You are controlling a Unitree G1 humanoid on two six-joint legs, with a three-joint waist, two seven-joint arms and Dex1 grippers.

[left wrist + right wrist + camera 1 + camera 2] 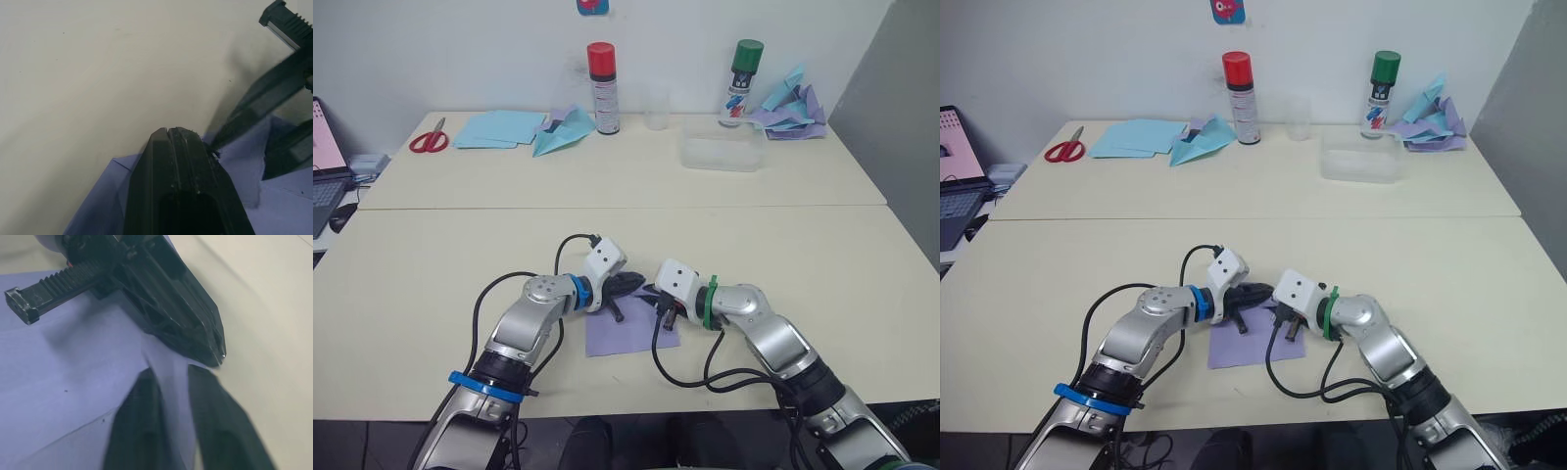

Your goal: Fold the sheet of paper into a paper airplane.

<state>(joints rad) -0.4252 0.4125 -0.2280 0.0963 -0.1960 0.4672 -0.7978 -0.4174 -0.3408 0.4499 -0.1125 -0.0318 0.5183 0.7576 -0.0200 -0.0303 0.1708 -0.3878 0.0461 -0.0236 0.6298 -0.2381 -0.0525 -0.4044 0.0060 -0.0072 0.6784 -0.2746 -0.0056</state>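
- The sheet of paper (628, 331), light purple, lies flat on the near table (431, 294), close to the front edge and between the two arms.
- The left gripper (628, 284) reaches in from the sheet's left side, its tip over the far edge of the sheet. In the left wrist view its two fingers (178, 161) are pressed together with only a thin seam between them, and no paper shows in that seam.
- The right gripper (1278, 315) comes in from the sheet's right side, low over the far right part of the paper. In the right wrist view its fingers (142, 421) stand a little apart, with a strip of purple paper showing in the narrow gap. Whether they pinch it I cannot tell.
- The two gripper tips sit just beside each other over the sheet's far edge.
- On the far table: red-handled scissors (430, 140), a stack of pale blue sheets (499, 127), a pale blue paper plane (563, 130), a red-capped spray can (603, 88), a green-capped spray can (742, 80), a clear plastic box (723, 150) and a heap of blue and purple paper planes (791, 110).
- A laptop (325, 166) stands at the far left.
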